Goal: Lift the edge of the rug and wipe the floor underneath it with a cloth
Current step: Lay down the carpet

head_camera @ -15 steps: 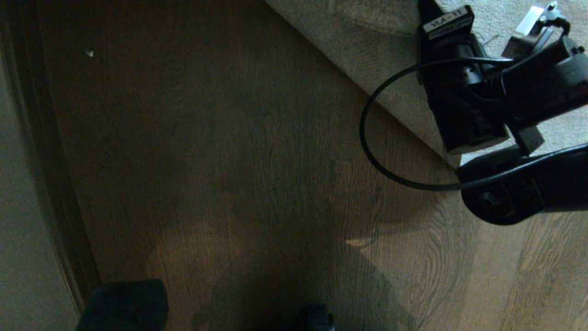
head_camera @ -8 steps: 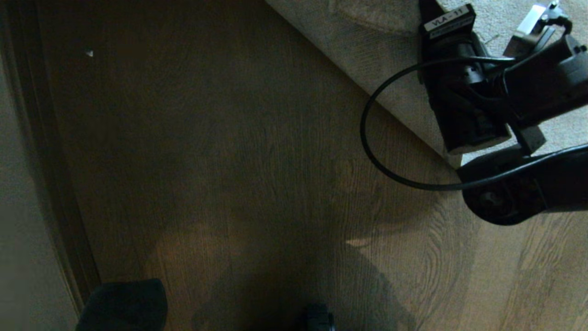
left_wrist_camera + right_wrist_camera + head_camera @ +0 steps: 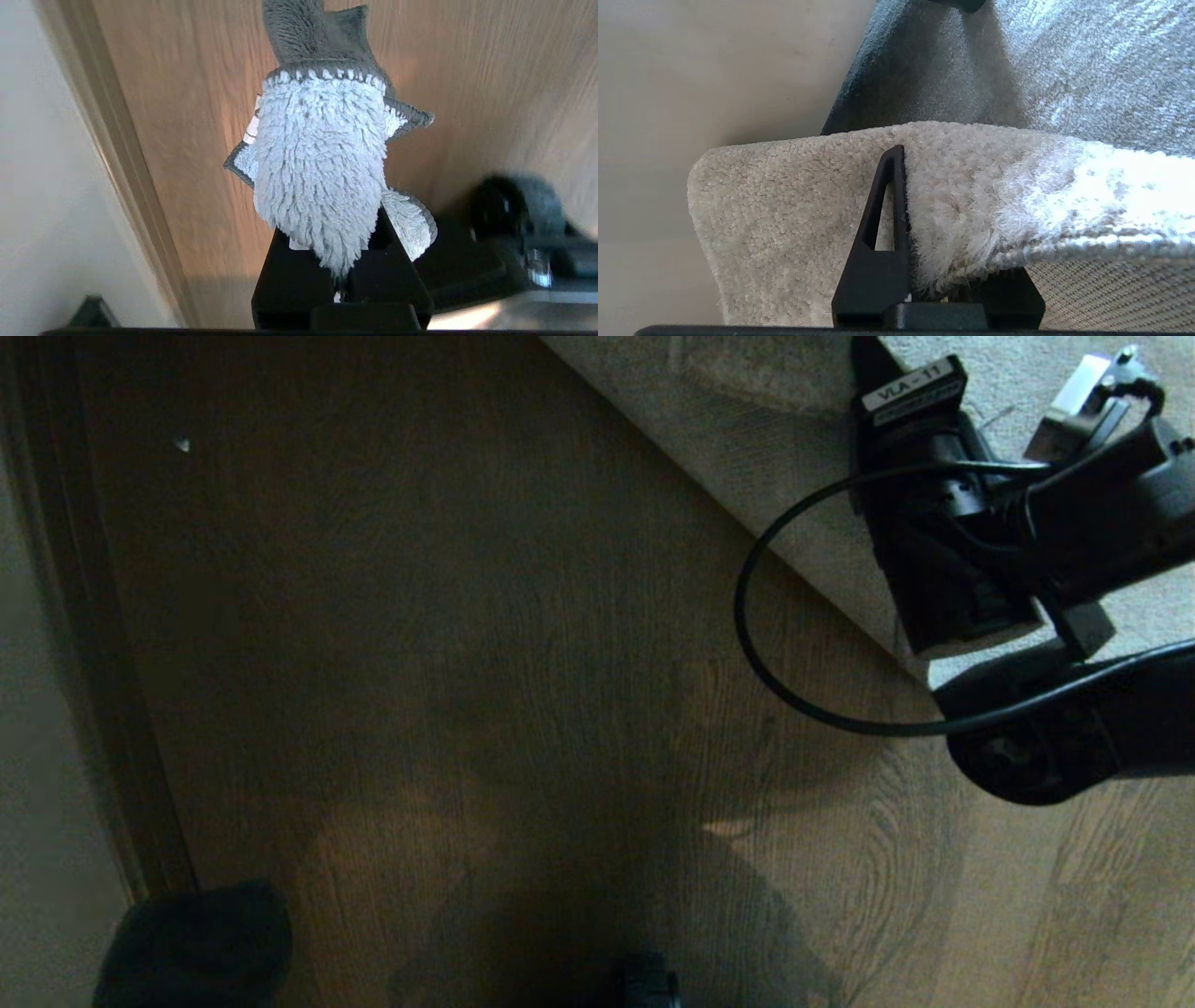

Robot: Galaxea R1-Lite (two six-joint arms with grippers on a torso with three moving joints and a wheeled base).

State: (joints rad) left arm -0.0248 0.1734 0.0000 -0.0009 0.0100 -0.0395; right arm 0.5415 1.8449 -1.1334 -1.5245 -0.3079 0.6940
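In the right wrist view my right gripper point(image 3: 931, 196) is shut on the rug edge point(image 3: 794, 219). It holds the pale plush corner up off the floor, with the woven backing point(image 3: 1125, 294) showing below. One black finger point(image 3: 882, 224) lies against the pile and the other is hidden under it. From the head view this gripper point(image 3: 962, 616) sits at the rug's border point(image 3: 794, 523) at the upper right. My left gripper point(image 3: 336, 261) is shut on the cloth point(image 3: 322, 168), a fluffy whitish rag with grey hems. It hangs above the brown wooden floor point(image 3: 187, 140) beside the wall.
A baseboard point(image 3: 103, 709) and a pale wall point(image 3: 46, 186) run along the left side. A dark part of the cloth shows at the lower left. A black cable point(image 3: 747, 616) loops out from the right arm. A part of my base point(image 3: 514, 210) is close by.
The dark part of the cloth at the lower left of the head view has swung further left. The right gripper keeps its hold on the rug and has barely shifted.
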